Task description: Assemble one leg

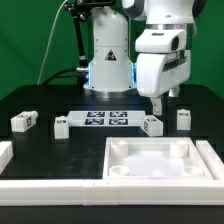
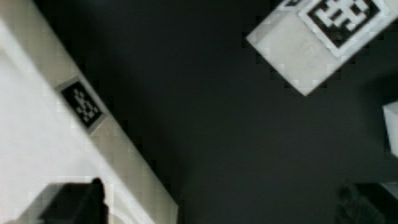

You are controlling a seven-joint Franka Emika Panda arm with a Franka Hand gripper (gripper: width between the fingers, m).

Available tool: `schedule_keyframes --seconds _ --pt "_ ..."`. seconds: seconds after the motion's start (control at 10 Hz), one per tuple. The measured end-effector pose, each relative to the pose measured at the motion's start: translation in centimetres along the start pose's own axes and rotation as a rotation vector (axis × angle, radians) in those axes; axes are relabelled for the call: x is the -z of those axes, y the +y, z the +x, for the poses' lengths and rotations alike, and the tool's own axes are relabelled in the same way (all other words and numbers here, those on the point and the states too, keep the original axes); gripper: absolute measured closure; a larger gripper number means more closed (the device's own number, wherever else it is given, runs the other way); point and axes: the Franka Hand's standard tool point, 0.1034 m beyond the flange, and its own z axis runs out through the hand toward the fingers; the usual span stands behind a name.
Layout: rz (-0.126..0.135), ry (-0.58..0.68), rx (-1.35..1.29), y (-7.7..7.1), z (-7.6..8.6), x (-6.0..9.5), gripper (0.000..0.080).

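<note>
My jaws hang spread and empty above bare table, off to the side of the leg, which lies on the dark surface just beside the marker board, so I should centre over it and square to its sides before descending.

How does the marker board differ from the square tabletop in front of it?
The marker board is a thin flat strip carrying tags; the tabletop is a far larger tray with raised rim and corner sockets, a tag visible on its outer side. The marker board lies behind, the tabletop nearer the camera. Both are white, flat on the black table.
</note>
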Motion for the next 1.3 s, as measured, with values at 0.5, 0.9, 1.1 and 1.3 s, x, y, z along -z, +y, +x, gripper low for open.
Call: schedule_keyframes --seconds 0.5,0.9,1.1,1.3 --pt "0.05 0.038 -0.832 -4.1 -0.6 -0.9 0.0151" --pt "0.077 0.034 -1.117 -5.1 0.1 -1.0 0.0151" --pt "0.092 -0.009 -1.094 -5.1 -0.1 -1.1 0.0151" --pt "0.095 -0.014 -1.077 -5.9 0.3 -1.5 0.0151"
